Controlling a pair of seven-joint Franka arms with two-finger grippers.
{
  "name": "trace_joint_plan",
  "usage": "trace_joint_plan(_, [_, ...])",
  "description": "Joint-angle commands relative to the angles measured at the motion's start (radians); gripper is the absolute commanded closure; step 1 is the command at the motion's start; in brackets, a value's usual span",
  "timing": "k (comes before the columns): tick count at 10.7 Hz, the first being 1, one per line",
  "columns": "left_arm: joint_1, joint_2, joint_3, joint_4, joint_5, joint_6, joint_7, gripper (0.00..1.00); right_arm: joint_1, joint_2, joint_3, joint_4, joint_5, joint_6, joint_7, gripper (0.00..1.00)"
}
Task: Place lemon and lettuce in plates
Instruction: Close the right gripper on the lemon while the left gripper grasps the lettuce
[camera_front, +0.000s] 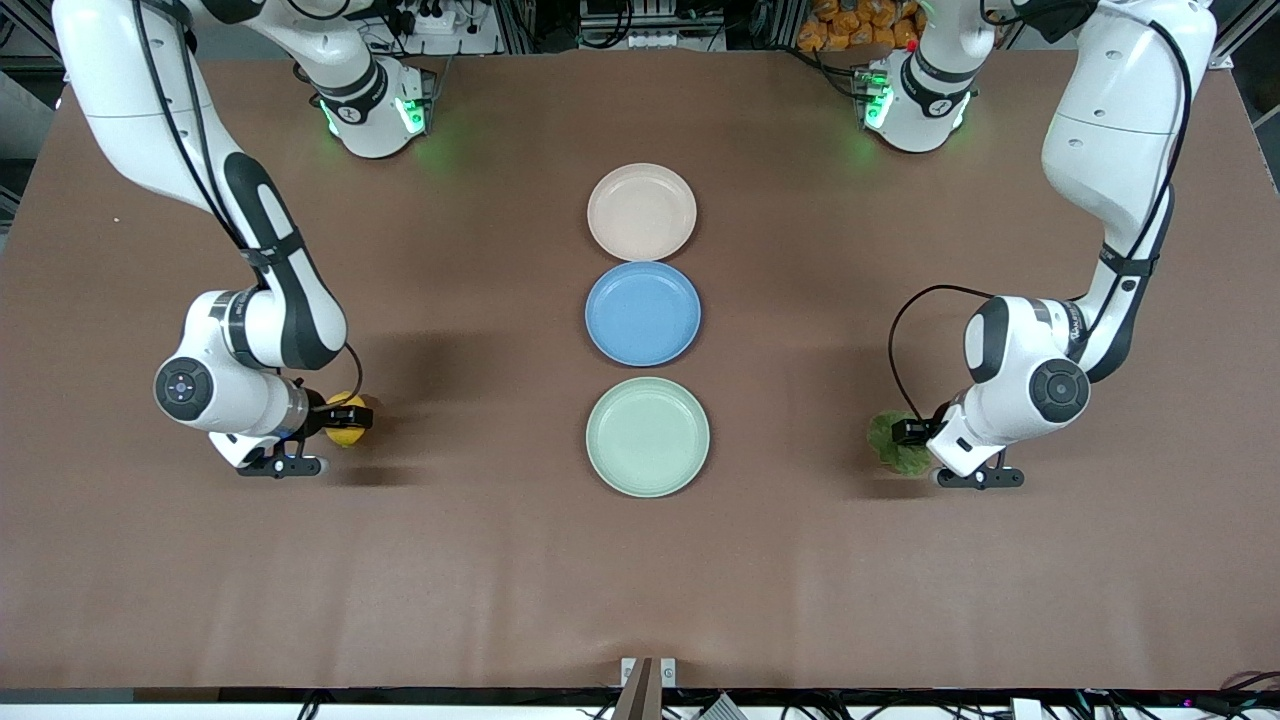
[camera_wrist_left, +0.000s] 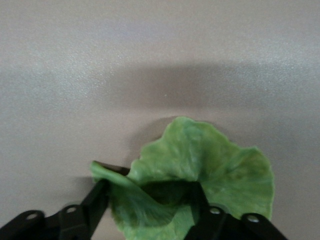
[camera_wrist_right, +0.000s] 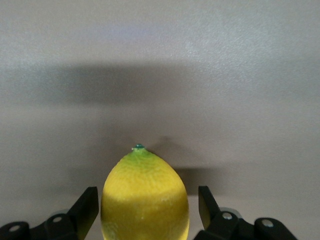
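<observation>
The yellow lemon (camera_front: 346, 434) lies on the brown table toward the right arm's end. My right gripper (camera_front: 347, 417) is down at it, open, with a finger on each side of the lemon (camera_wrist_right: 145, 197) and small gaps showing. The crinkled green lettuce (camera_front: 890, 445) lies toward the left arm's end. My left gripper (camera_front: 905, 437) is low over it, open, with the folded leaf (camera_wrist_left: 200, 155) between its fingers (camera_wrist_left: 97, 200). The beige-pink plate (camera_front: 641, 211) and the mint green plate (camera_front: 647, 436) stand empty in the middle of the table.
A blue plate (camera_front: 643, 313) sits between the two pale plates, also empty. The three plates form a line down the table's middle. Bare brown table (camera_front: 640, 580) lies all around them.
</observation>
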Motion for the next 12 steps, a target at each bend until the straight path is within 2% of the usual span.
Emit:
trace_joint_plan(1, [-0.002,0.014,0.002,0.015,0.005,0.014,0.018,0.78,0.006,-0.009,0.000,-0.064,0.012,0.075,-0.010,0.92])
trace_joint_plan(2, [-0.002,0.010,0.002,0.015,0.005,0.014,0.018,0.98,0.010,-0.018,0.000,-0.069,0.012,0.071,-0.011,1.00])
trace_joint_plan(3, [-0.001,0.005,0.002,0.015,0.005,0.014,0.018,1.00,0.025,-0.039,0.000,-0.075,0.012,0.054,0.000,1.00])
trace_joint_plan(6, [-0.010,-0.033,0.002,0.015,0.003,0.002,0.012,1.00,0.071,-0.079,0.000,-0.084,0.012,0.005,0.052,1.00])
trace_joint_plan(8, [-0.022,-0.074,0.002,0.018,0.003,-0.039,0.006,1.00,0.101,-0.131,0.003,-0.078,0.012,-0.079,0.116,1.00])
trace_joint_plan(12, [-0.071,-0.153,-0.001,0.045,0.002,-0.127,-0.023,1.00,0.278,-0.249,0.009,-0.075,0.015,-0.233,0.426,1.00])
